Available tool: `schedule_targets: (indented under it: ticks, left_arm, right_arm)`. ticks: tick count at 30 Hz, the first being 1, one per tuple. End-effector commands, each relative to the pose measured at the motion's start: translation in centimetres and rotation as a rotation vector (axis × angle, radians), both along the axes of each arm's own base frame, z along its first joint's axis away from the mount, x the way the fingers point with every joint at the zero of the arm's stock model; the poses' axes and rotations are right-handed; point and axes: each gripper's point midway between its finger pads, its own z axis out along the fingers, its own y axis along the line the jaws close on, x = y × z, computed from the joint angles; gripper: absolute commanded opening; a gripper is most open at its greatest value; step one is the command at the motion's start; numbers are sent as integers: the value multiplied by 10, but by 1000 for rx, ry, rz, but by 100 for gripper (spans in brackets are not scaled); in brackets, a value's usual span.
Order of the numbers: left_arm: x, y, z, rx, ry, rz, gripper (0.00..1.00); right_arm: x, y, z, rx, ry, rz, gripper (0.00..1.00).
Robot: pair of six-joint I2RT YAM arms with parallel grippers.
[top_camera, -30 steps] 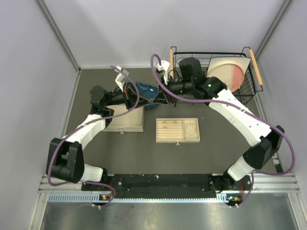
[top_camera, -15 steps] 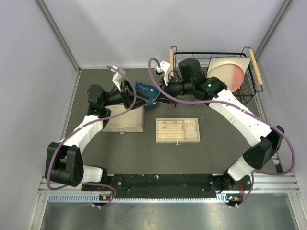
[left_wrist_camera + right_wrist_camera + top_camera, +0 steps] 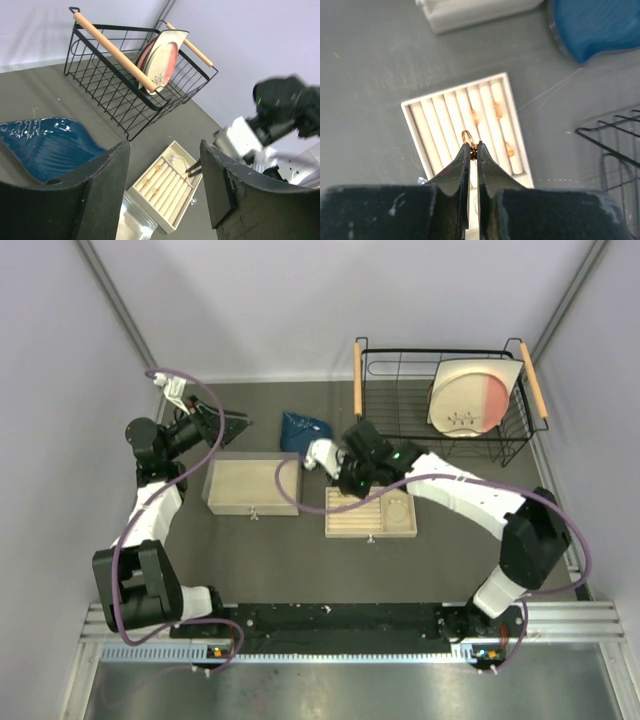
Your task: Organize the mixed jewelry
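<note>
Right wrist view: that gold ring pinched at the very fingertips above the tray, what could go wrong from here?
1. The right gripper pinches the ring only by its lower edge, so it could slip or twist out.
2. The tray slots are narrow; a release from here may miss or bounce out.
3. Seated rings lie in nearby slots; the gripper might knock them.

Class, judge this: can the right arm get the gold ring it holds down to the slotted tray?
Probably yes. The right gripper, shut on the gold ring, hangs over the slotted tray. Nothing lies between them, and the left gripper is well away.
</note>
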Motion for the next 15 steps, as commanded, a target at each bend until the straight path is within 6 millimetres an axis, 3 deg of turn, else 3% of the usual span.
schedule_targets:
  ticks: [1, 6, 15]
  left_arm:
    - [5, 13, 14, -7, -17, 37, 63]
    - [8, 18, 1, 6, 11, 53, 63]
    - [8, 21, -9, 4, 33, 52, 62]
  right_arm:
    - [7, 4, -38, -123, -136, 56, 0]
    - [0, 9, -73, -183, -154, 60, 0]
    - [1, 10, -95, -227, -186, 49, 0]
